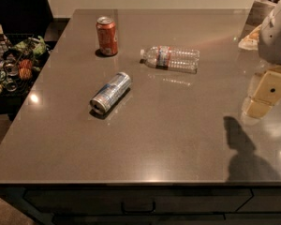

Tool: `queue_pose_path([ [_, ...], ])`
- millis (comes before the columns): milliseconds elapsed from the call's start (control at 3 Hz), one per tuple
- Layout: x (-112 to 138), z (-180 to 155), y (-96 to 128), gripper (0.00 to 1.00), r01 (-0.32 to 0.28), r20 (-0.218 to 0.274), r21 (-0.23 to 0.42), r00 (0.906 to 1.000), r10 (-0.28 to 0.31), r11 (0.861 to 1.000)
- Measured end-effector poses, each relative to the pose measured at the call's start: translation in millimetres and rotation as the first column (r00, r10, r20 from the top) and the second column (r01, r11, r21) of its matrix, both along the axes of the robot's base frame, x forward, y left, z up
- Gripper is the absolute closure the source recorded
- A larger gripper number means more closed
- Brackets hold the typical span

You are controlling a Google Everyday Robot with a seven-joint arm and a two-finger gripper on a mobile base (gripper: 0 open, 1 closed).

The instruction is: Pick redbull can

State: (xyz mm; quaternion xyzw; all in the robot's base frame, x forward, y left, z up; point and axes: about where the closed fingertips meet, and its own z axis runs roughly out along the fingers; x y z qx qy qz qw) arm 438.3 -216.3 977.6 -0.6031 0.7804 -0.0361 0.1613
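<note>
The redbull can [111,92] is a slim silver-and-blue can lying on its side on the grey-brown counter [178,139], left of centre, with its shiny top pointing toward the front left. My gripper [264,96], beige under a white arm housing, hovers over the counter's right edge, far to the right of the can and holding nothing. Its shadow falls on the counter at the front right.
A red-orange soda can [107,35] stands upright behind the redbull can. A clear plastic water bottle [171,58] lies on its side right of it. A wire basket of snacks [11,62] sits off the counter's left edge. A white glare of light on the counter is at the far right.
</note>
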Motion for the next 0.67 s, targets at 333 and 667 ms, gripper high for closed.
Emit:
queue_pose_path([
  [333, 2.5, 0.3, 2.8, 0.00, -0.010, 0.003, 0.000, 0.9999, 0.010, 1.000],
  [667, 10.6, 0.8, 12.1, 0.00, -0.042, 0.011, -0.001, 0.9991, 0.042, 0.999],
])
